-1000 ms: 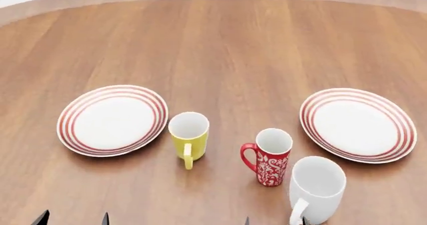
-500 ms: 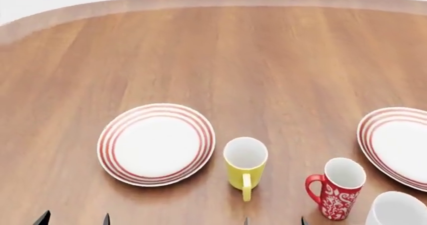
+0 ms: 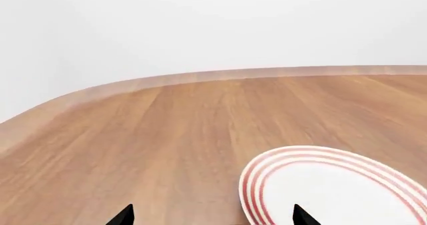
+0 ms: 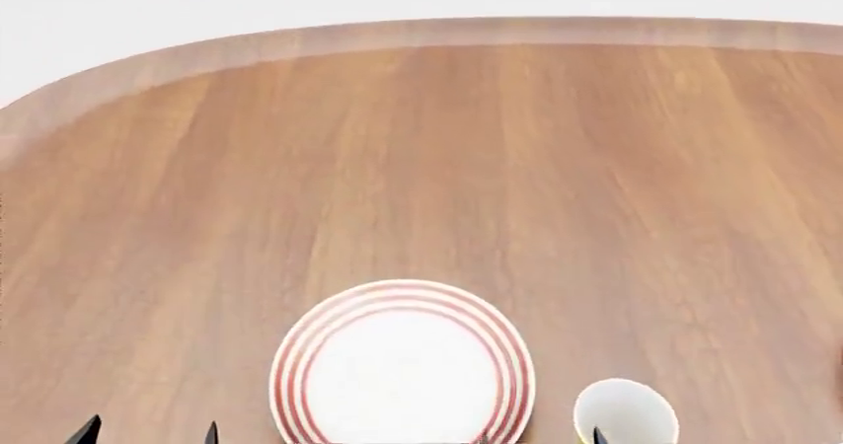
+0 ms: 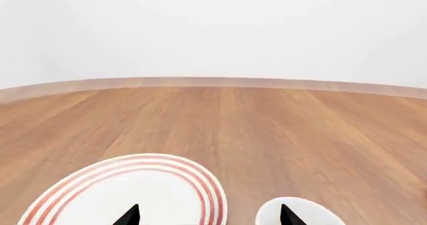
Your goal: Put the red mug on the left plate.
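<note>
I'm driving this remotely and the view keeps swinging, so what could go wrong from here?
1. The red mug is out of every view; reaching now would be blind.
2. Only the yellow mug's rim shows beside the left plate, so the wrong mug could get grabbed.
3. Both hands show only fingertips, so alignment is hard to judge.

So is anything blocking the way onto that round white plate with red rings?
Nothing lies on the round red-ringed white plate. A yellow mug stands beside it, clear of its rim, by the right gripper. The red mug is out of view, so its path cannot be judged.
</note>
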`<state>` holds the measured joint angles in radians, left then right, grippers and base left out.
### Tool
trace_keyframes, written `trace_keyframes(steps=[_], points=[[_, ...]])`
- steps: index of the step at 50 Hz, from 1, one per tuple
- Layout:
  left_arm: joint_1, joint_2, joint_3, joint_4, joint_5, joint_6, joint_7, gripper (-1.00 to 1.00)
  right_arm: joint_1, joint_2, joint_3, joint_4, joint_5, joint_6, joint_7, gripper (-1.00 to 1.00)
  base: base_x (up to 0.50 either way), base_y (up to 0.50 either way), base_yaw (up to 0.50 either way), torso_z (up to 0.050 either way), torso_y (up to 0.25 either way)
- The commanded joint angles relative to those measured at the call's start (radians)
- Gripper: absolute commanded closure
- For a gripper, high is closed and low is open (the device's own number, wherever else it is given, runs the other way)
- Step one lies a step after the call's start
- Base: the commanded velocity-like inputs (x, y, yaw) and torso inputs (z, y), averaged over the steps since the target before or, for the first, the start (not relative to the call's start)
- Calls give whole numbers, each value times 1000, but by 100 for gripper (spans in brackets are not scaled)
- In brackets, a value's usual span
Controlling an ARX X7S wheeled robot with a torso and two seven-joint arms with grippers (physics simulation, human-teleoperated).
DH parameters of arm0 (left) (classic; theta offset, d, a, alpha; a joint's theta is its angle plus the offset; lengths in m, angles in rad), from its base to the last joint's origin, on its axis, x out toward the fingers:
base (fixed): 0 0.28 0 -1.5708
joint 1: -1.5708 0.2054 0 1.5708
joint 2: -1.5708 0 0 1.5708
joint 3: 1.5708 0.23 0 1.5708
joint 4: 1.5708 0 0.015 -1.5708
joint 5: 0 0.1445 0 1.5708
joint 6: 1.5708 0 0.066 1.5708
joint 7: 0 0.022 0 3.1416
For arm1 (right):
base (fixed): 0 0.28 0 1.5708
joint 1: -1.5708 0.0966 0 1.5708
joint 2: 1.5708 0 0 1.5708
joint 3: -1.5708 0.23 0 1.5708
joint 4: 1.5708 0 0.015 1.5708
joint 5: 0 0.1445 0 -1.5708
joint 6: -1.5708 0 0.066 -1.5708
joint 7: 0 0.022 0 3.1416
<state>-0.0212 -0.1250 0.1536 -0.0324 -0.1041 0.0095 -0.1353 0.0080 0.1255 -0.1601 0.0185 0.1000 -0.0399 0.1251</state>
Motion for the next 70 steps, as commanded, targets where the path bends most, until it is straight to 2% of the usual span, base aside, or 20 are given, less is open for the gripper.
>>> trace_keyframes(steps=[1, 13, 27, 30, 34, 36, 37, 40, 45, 53, 61, 70], points=[[-2, -8, 12, -4, -7, 4, -9, -100, 1, 9, -8, -2, 12, 0, 9, -100, 449, 141, 0, 0, 0], [-1, -16, 20, 0, -17, 1, -18, -100, 3, 15, -14, -3, 26, 7, 20, -100, 403, -88, 0, 0, 0], [-3, -23, 31, 1, -27, 0, -27, -100, 3, 22, -25, -3, 29, 6, 35, -100, 152, -235, 0, 0, 1], [-4, -24, 32, -1, -29, 1, -30, -100, -12, 20, -10, -80, 80, 85, 42, -100, 0, 0, 0, 0, 0], [-6, -25, 33, 1, -32, -3, -35, -100, -15, 5, 13, -237, 118, 300, 123, -100, 0, 0, 0, 0, 0], [-4, -26, 34, 3, -33, -3, -37, -100, -11, 4, 11, -272, 102, 339, 158, -100, 0, 0, 0, 0, 0], [-4, -26, 35, 3, -34, -2, -37, -100, 1, -16, 52, -323, 168, 455, 194, -100, 0, 0, 0, 0, 0], [-1, -28, 38, 9, -36, -5, -40, -100, 18, -37, 114, -411, 262, 596, 251, -100, 0, 0, 0, 0, 0], [-6, -31, 39, -2, -40, 1, -39, -100, 23, -58, 161, -527, 335, 746, 345, -100, 0, 0, 0, 0, 0], [-7, -35, 43, -2, -46, 2, -44, -100, 36, -66, 171, -686, 329, 880, 511, -100, 0, 0, 0, 0, 0], [-10, -39, 48, -6, -49, 4, -49, -100, 49, -76, 185, -716, 289, 899, 625, -100, 0, 0, 0, 0, 0], [-10, -43, 54, -7, -53, 7, -54, -100, 56, -118, 298, -777, 475, 981, 772, -100, 0, 0, 0, 0, 0]])
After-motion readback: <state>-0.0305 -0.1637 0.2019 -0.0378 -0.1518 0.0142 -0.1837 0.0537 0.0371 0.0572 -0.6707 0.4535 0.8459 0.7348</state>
